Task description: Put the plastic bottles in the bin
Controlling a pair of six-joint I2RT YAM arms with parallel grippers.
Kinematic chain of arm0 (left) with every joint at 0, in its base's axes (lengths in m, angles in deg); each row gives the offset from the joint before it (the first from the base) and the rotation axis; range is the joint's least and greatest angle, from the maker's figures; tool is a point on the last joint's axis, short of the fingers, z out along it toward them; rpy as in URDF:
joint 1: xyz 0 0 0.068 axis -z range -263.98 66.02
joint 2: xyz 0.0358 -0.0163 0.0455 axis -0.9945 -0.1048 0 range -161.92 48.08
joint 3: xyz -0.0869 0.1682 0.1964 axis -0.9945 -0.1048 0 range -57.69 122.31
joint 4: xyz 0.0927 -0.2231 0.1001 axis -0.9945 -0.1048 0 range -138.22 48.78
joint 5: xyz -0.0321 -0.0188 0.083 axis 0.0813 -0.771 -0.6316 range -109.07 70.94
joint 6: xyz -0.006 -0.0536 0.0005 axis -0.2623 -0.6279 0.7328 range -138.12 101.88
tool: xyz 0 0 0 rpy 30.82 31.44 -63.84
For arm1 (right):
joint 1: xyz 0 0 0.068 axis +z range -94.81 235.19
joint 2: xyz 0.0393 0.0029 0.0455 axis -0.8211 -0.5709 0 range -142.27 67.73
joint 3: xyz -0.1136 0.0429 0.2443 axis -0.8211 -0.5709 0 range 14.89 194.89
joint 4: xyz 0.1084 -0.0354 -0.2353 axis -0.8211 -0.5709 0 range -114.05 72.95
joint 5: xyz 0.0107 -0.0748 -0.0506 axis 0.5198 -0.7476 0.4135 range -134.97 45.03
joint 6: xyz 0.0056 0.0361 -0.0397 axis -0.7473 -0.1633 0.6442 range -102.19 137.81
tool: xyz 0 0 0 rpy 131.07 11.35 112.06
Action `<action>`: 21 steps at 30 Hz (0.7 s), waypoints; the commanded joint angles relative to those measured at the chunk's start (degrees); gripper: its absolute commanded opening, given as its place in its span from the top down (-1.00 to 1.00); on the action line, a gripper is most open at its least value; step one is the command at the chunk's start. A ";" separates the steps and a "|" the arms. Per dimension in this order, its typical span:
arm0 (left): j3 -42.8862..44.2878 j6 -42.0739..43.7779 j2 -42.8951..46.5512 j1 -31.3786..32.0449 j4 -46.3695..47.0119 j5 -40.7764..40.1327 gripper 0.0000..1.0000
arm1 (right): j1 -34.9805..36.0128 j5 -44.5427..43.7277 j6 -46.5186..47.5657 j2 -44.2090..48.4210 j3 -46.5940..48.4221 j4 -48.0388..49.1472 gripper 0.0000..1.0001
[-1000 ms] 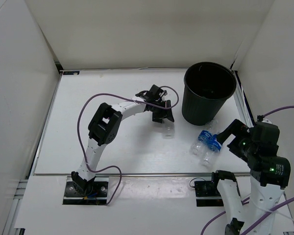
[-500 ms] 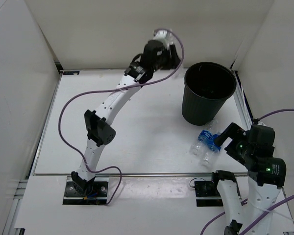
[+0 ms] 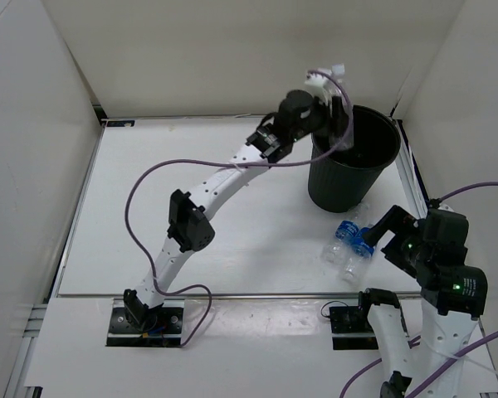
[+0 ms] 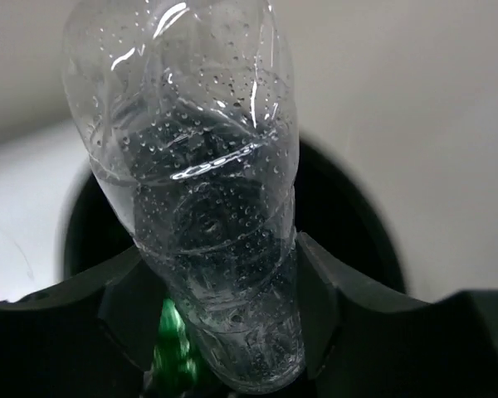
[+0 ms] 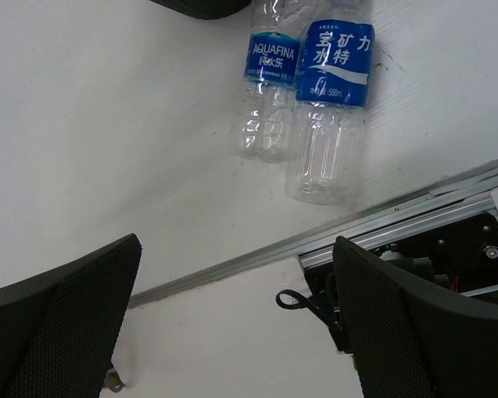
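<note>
The left fingers (image 4: pixel 357 332) grip the plain clear bottle (image 4: pixel 207 224), its long axis running across them, above the mouth of the bin (image 3: pixel 349 186) toward 11 o'clock. The right fingers (image 5: pixel 58 332) are open, and two blue-label bottles (image 5: pixel 332 108) lie on the table (image 3: pixel 257 249) at their 1 o'clock.

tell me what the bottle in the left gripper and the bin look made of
The bottle: thin clear plastic, it seems, glossy, with creases, bright glints and droplets on its wall. The bin: probably black plastic, finely ribbed, with a faint dull sheen on its outer wall.
</note>
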 commanded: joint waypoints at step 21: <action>-38.26 6.79 45.61 -0.99 -1.43 -14.90 -1.00 | 0.26 -1.52 -13.01 -16.87 -16.59 12.91 -1.00</action>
